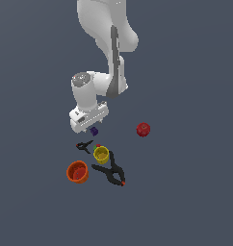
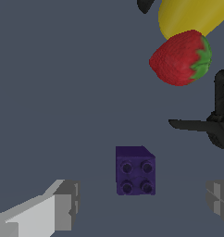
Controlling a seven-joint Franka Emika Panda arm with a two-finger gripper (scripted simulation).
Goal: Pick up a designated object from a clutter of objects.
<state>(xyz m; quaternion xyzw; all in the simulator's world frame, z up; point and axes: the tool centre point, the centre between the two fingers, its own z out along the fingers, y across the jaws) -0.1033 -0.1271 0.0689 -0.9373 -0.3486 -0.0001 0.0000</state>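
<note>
The designated object, a tiny dark purple cube [image 1: 94, 131] with four studs on one face [image 2: 134, 170], rests on the grey floor. My gripper [image 1: 91, 127] hovers directly over it. In the wrist view the gripper [image 2: 141, 203] is open, its two grey fingertips [image 2: 63, 208] spread wide, with the cube in line with the gap and nothing touching it. The rest of the clutter of objects lies just beyond: a small black clamp [image 1: 84, 145], a yellow cup [image 1: 101, 154], an orange cup [image 1: 77, 171] and a larger black clamp [image 1: 111, 169].
A red ball [image 1: 143, 129] sits alone toward the exterior view's right. In the wrist view a strawberry [image 2: 181, 58], the yellow cup [image 2: 192, 16] and a black clamp [image 2: 215, 122] crowd one side of the cube. The white arm [image 1: 109, 43] rises behind.
</note>
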